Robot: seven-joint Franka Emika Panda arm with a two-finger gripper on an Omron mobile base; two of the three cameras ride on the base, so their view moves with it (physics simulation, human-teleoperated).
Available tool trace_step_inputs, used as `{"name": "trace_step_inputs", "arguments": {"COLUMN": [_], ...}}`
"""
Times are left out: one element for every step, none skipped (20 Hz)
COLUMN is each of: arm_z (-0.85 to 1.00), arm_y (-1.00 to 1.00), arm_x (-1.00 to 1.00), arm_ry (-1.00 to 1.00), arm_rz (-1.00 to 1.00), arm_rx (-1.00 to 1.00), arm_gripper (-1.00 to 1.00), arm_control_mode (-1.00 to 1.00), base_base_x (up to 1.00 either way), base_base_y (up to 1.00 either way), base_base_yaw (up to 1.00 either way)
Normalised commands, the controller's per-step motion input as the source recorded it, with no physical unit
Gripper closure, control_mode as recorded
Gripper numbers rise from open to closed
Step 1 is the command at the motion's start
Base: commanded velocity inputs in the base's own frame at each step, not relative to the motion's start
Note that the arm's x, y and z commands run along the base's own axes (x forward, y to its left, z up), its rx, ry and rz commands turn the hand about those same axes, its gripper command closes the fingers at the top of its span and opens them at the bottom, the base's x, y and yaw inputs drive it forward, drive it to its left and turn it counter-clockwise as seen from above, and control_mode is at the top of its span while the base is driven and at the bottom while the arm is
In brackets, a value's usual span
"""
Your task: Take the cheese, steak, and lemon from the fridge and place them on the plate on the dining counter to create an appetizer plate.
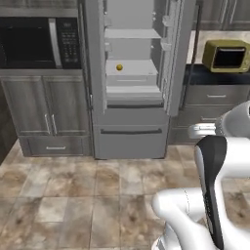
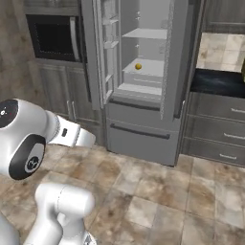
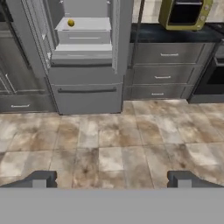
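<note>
The lemon [image 1: 119, 67] sat alone on a pale middle shelf inside the fridge [image 1: 132, 132], whose upper doors stood swung wide; nothing stood between the lemon and the open front. Below the shelf ran a closed grey freezer drawer [image 1: 131, 139]. Left of the fridge, a black microwave [image 1: 39, 43] was built in above grey cabinet doors [image 1: 46, 107]. To the right, a dark bench [image 3: 175, 33] over grey drawers carried an olive-yellow toaster oven [image 3: 186, 13]. The right base view cut off that oven, while the hand view showed it. In the hand view the gripper [image 3: 111, 179] hung well back over the tiled floor [image 3: 113, 144], its fingers [image 3: 41, 179] spread wide apart and holding nothing.
</note>
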Motion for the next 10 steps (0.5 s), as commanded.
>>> {"name": "trace_step_inputs", "arguments": {"arm_z": [0.00,0.00,0.00,0.00,0.00,0.00,0.00,0.00,0.00,0.00], "arm_y": [0.00,0.00,0.00,0.00,0.00,0.00,0.00,0.00,0.00,0.00], "arm_x": [0.00,0.00,0.00,0.00,0.00,0.00,0.00,0.00,0.00,0.00], "arm_ry": [0.00,0.00,0.00,0.00,0.00,0.00,0.00,0.00,0.00,0.00], "arm_rz": [0.00,0.00,0.00,0.00,0.00,0.00,0.00,0.00,0.00,0.00], "arm_rx": [0.00,0.00,0.00,0.00,0.00,0.00,0.00,0.00,0.00,0.00], "arm_gripper": [-1.00,-1.00,-1.00,-1.00,-1.00,-1.00,-1.00,-1.00,-1.00,-1.00], "arm_control_mode": [1.00,1.00,1.00,1.00,1.00,1.00,1.00,1.00,1.00,1.00], "base_base_x": [1.00,1.00,1.00,1.00,1.00,1.00,1.00,1.00,0.97,0.90], "base_base_y": [0.00,0.00,0.04,0.07,0.12,0.15,0.24,0.29,0.36,0.35], "base_base_yaw": [0.00,0.00,0.00,0.00,0.00,0.00,0.00,0.00,0.00,0.00]}}
